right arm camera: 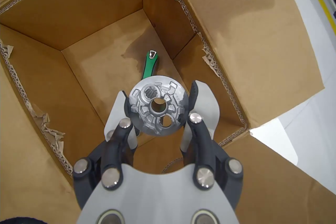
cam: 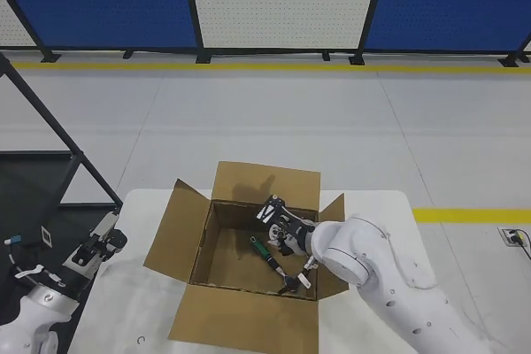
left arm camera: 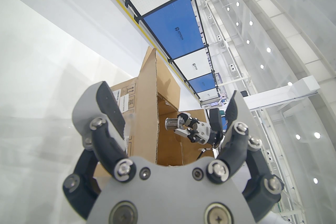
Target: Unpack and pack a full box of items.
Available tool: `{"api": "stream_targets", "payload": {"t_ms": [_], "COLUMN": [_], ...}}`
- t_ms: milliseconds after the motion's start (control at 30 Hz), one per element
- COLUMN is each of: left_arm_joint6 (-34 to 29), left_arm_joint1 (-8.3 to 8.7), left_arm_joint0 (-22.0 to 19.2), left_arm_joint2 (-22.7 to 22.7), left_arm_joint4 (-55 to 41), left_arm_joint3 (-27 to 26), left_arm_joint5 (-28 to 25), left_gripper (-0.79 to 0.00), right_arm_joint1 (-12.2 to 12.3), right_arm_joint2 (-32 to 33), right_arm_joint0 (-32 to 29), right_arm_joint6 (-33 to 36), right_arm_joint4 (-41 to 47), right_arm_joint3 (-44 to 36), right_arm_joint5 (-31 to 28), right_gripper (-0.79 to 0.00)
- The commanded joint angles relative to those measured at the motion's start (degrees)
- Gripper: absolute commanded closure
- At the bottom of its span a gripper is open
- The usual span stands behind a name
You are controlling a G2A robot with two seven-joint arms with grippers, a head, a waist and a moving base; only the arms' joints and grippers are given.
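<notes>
On the white desk (cam: 133,305), a brown box (cam: 264,181) is sitting with its flaps open, and a green-handled tool (right arm camera: 149,66) is lying on the bottom inside it. The right claw (right arm camera: 159,93) is hanging over the open box and squeezing a round metal wheel (right arm camera: 147,114) by its edges. The left claw (left arm camera: 170,93) is hanging wide open near the desk's left edge, well apart from the box.

Matt corrugated cardboard box (right arm camera: 168,20), rough torn edges, dull cast-metal disc (right arm camera: 159,109), glossy green plastic handle (right arm camera: 149,66)
</notes>
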Motion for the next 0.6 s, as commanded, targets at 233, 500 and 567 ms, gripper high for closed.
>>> {"api": "stream_targets", "payload": {"t_ms": [233, 500, 567], "left_arm_joint6": [0.0, 0.0, 0.0], "left_arm_joint1": [0.0, 0.0, 0.0], "left_arm_joint0": [0.0, 0.0, 0.0], "left_arm_joint2": [0.0, 0.0, 0.0], "left_arm_joint4": [0.0, 0.0, 0.0], "left_arm_joint3": [0.0, 0.0, 0.0], "left_arm_joint5": [0.0, 0.0, 0.0], "left_gripper": [-0.785, -0.785, -0.785], "right_arm_joint1": [0.0, -2.74, -3.85], "right_arm_joint2": [0.05, -5.24, -7.15], "right_arm_joint0": [-0.2, 2.12, 3.56], "right_arm_joint6": [-0.34, -1.6, -1.81], "right_arm_joint4": [-0.01, -0.03, 0.15], "right_arm_joint3": [0.04, 7.59, 10.09], "right_arm_joint5": [0.17, 4.23, 4.55], "right_gripper": [0.0, 0.0, 0.0]}}
